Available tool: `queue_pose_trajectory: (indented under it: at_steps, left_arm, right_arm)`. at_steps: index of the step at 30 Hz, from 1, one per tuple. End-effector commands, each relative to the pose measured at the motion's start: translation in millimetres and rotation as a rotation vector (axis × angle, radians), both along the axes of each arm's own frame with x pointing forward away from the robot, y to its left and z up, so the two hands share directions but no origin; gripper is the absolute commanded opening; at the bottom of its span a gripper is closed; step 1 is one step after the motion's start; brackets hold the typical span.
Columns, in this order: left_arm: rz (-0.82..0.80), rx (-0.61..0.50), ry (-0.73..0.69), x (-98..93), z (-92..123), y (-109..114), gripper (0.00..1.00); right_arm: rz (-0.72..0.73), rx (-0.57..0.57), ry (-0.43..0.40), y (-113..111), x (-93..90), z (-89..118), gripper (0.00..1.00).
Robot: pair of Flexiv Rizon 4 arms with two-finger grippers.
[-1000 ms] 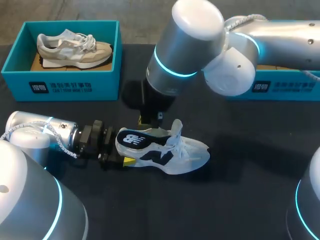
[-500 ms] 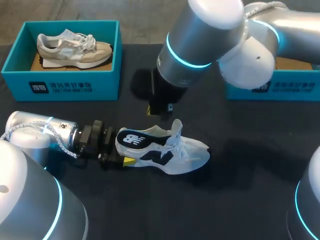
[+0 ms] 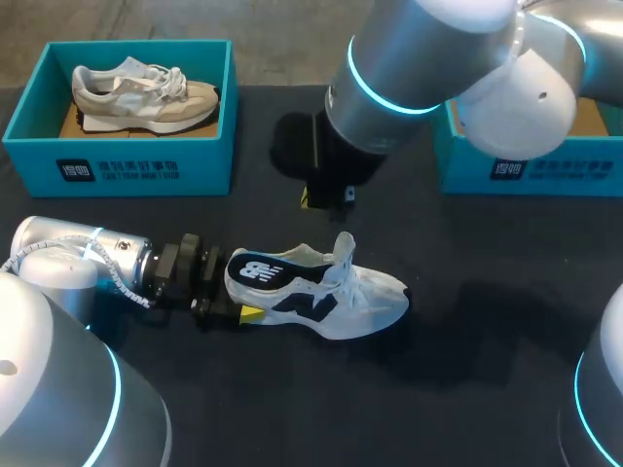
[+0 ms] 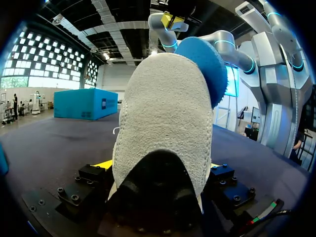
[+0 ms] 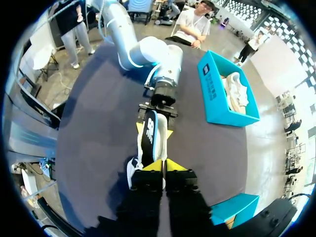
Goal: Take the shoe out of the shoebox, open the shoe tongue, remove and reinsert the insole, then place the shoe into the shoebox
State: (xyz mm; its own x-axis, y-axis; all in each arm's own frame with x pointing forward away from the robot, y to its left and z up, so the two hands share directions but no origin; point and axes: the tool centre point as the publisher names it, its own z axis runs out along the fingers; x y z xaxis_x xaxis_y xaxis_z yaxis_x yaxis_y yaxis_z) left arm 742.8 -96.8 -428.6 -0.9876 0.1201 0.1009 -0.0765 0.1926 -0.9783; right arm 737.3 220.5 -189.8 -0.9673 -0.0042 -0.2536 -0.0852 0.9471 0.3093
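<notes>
Lifted toward upper centre, our clenched, empty right pincer (image 3: 326, 197) hangs above the shoe (image 3: 321, 292), which we see lying lengthwise rightward from our heel-grasping left pincer (image 3: 236, 297).

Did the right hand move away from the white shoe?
Yes. The right hand has pulled away from the shoe, which stayed put, going toward the table's far side and a little to the right.
</notes>
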Motion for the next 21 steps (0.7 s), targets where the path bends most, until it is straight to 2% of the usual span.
queue_pose_trajectory:
  at_steps: [1, 2, 3, 9, 12, 21]
  left_arm:
    - [0.002, 0.000, 0.000, 1.5, -4, -1, 0.00]
    - [0.002, 0.000, 0.000, 1.5, -4, -1, 0.00]
    - [0.002, 0.000, 0.000, 1.5, -4, -1, 0.00]
    - [0.002, 0.000, 0.000, 1.5, -4, -1, 0.00]
    - [0.002, 0.000, 0.000, 1.5, -4, -1, 0.00]
    - [0.002, 0.000, 0.000, 1.5, -4, -1, 0.00]
  right_arm:
    - [-0.001, 0.002, 0.002, -2, 0.6, 3, 0.30]
    - [-0.001, 0.003, 0.002, -1, 1.6, 6, 0.38]
    - [0.001, 0.003, -0.001, 0, 1.7, 8, 0.40]
    - [0.011, -0.004, -0.005, 9, 1.9, 11, 0.44]
    - [0.024, -0.006, 0.012, 14, 3.4, 6, 0.46]
    - [0.025, 0.009, 0.049, 22, 3.8, -17, 0.44]
